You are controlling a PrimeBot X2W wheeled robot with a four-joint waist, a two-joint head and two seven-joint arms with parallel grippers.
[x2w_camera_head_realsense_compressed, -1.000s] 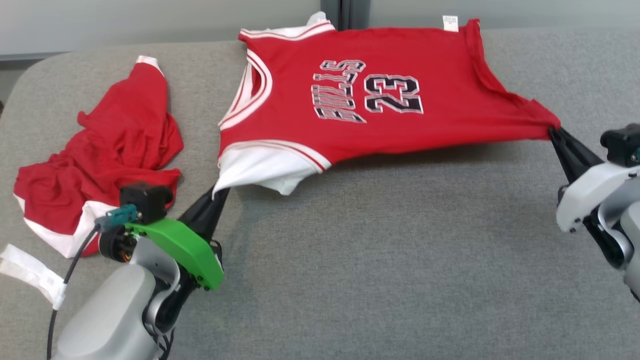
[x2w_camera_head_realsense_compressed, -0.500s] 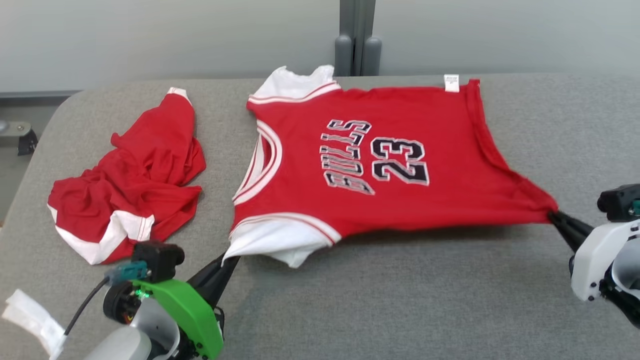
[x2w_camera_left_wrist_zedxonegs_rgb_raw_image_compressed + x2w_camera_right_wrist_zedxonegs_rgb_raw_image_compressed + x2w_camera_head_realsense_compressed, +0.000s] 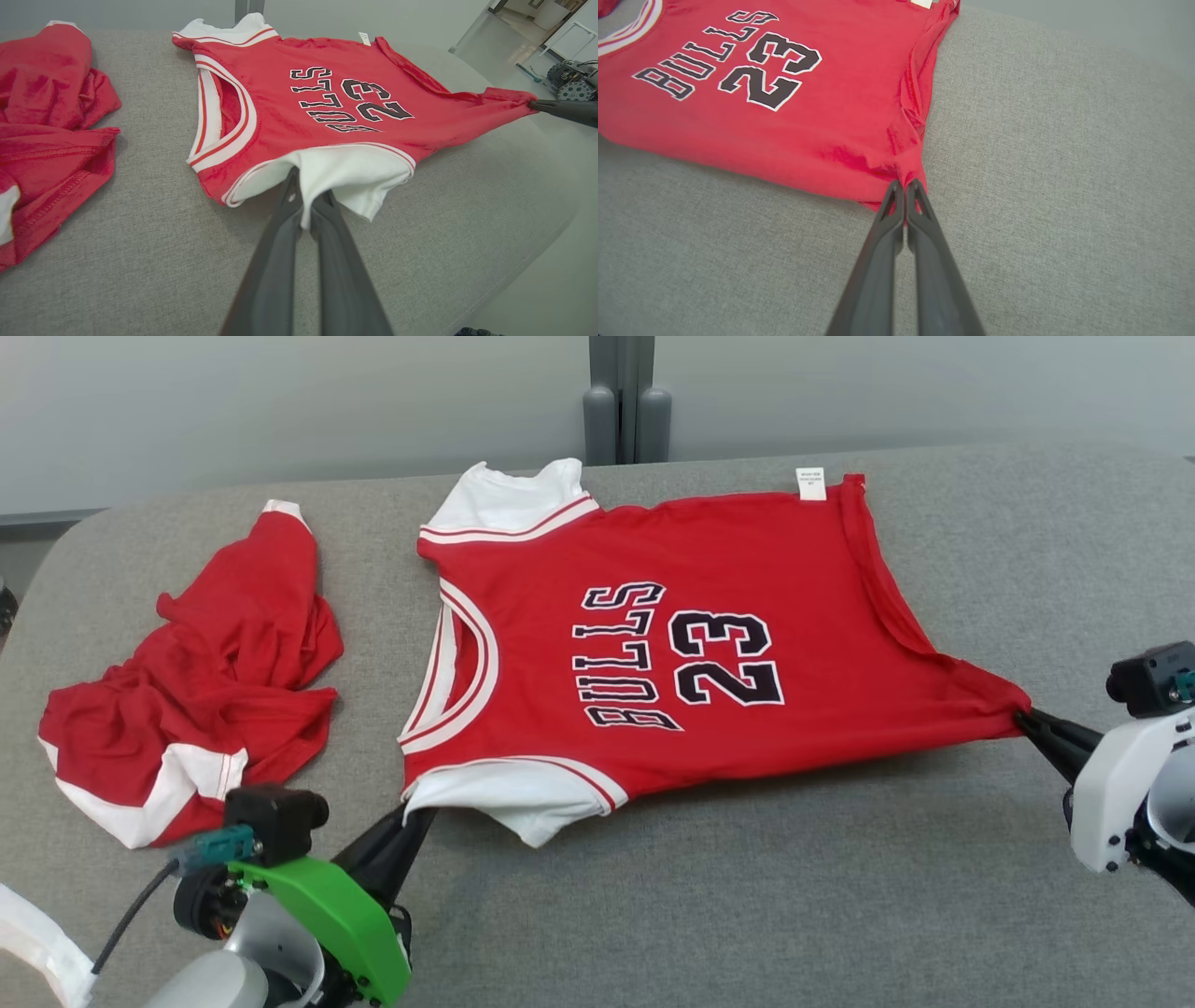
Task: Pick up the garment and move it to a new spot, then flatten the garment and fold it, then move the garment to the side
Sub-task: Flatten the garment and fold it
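The garment (image 3: 672, 616) is a red jersey with white sleeves and "BULLS 23" in black, spread sideways over the grey table (image 3: 747, 915). My left gripper (image 3: 415, 817) is shut on its near white sleeve, seen close in the left wrist view where the fingers pinch the white cloth (image 3: 345, 172) of the garment (image 3: 299, 107). My right gripper (image 3: 1022, 719) is shut on the red hem corner at the right; the right wrist view shows its tips (image 3: 905, 186) clamped on that corner of the garment (image 3: 794, 121). The near edge hangs slightly above the table between the two grips.
A second red and white piece of clothing (image 3: 196, 691) lies crumpled at the table's left. A white strap (image 3: 37, 943) sits at the near left corner. A grey post (image 3: 625, 401) stands behind the table's far edge. Bare grey table lies in front.
The head camera has tilted and shifted, so the table's far edge and wall show more. Both grippers keep their hold and the jersey stays stretched between them, lying a little flatter.
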